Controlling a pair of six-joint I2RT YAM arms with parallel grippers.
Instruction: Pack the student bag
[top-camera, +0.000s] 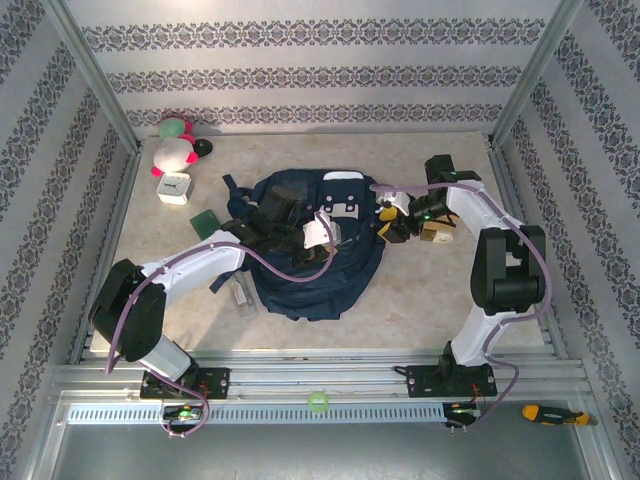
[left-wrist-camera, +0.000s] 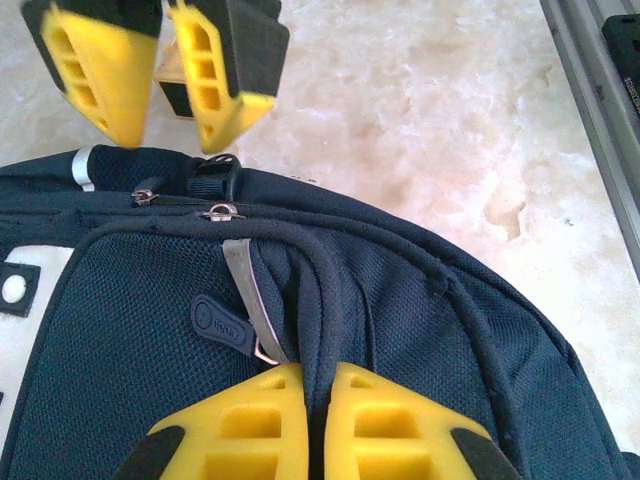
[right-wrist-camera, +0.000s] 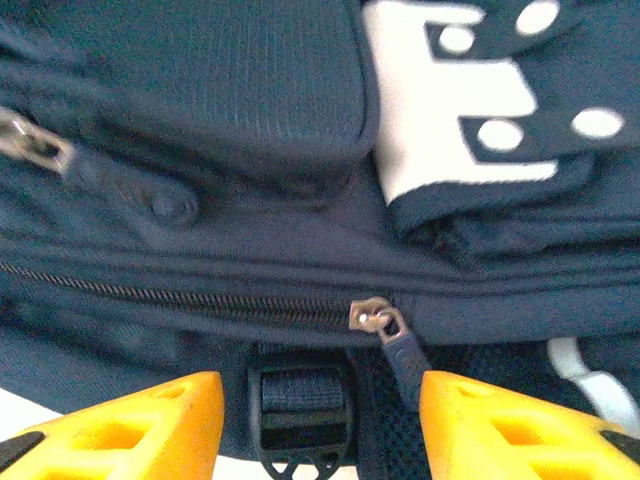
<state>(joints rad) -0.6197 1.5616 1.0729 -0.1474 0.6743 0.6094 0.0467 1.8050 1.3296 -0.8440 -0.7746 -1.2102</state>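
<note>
The student bag (top-camera: 310, 262), navy blue with a grey-white patch (right-wrist-camera: 440, 110), lies in the middle of the table. My left gripper (left-wrist-camera: 318, 385) is shut on a raised fold of the bag's (left-wrist-camera: 420, 330) fabric beside a dark zipper pull (left-wrist-camera: 222, 325). My right gripper (right-wrist-camera: 320, 420) is at the bag's (right-wrist-camera: 250, 100) right edge, open. Between its yellow fingers (right-wrist-camera: 500, 425) lie a black strap buckle (right-wrist-camera: 300, 405) and a metal zipper slider (right-wrist-camera: 372, 316), whose dark pull tab (right-wrist-camera: 403, 358) hangs close to the right finger. In the left wrist view, the right gripper (left-wrist-camera: 160, 110) hovers just past the bag's rim.
A pink and green plush toy (top-camera: 175, 145), a white box (top-camera: 174, 188) and a green item (top-camera: 207, 219) lie at the back left. A clear object (top-camera: 242, 293) sits by the bag's left side. A tan object (top-camera: 437, 232) lies beside the right wrist. Metal rails (top-camera: 320, 378) run along the front.
</note>
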